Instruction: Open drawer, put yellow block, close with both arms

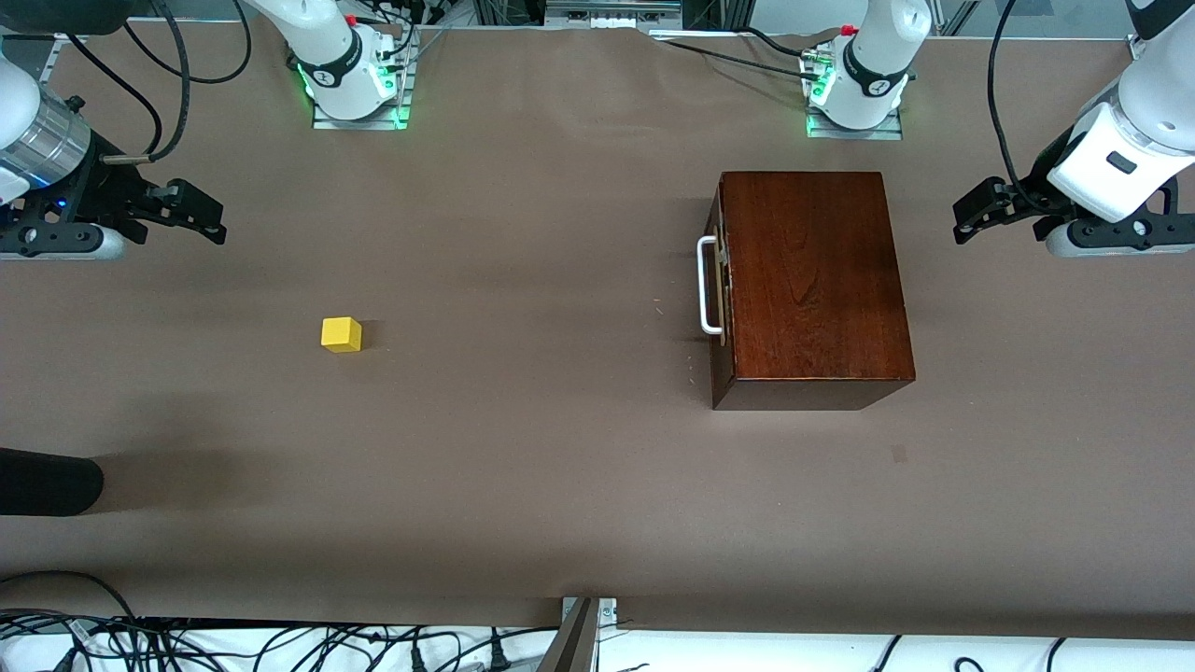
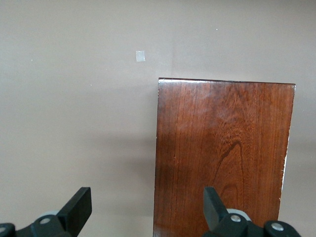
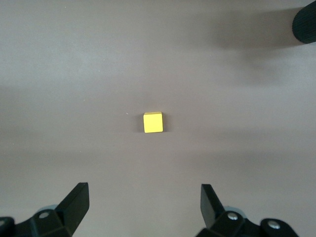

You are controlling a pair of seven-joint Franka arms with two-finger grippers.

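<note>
Covering the whole counter point(image 1: 523, 485) is a plain, matte brown sheet, with the two green-lit arm bases fixed along its farthest edge from the front camera and a tangle of black cables on a white strip along its nearest edge. Toward the left arm's end of the counter stands the glossy dark reddish-brown wooden box point(image 1: 812, 280), its drawer point(image 1: 719, 285) fully pushed in, with the white metal U-shaped handle point(image 1: 708, 285) facing the right arm's end of the counter. Toward the right arm's end, well apart from the box, the small bright yellow cube-shaped block point(image 1: 341, 334) sits alone on the sheet, roughly level with the near part of the handle. Open brown surface lies between the block and the drawer front. A rounded black object point(image 1: 47, 481) pokes in from the edge at the right arm's end, nearer to the front camera than the block, casting a soft shadow. A small pale square mark point(image 2: 140, 56) shows on the sheet in the left wrist view, near a corner of the box. Both arms wait, raised: the left pincer point(image 1: 971, 217) hangs spread wide and empty over the edge of the box top, and the right pincer point(image 1: 201, 213) hangs spread wide and empty over bare sheet, with the block lying on the sheet ahead of its fingers.
</note>
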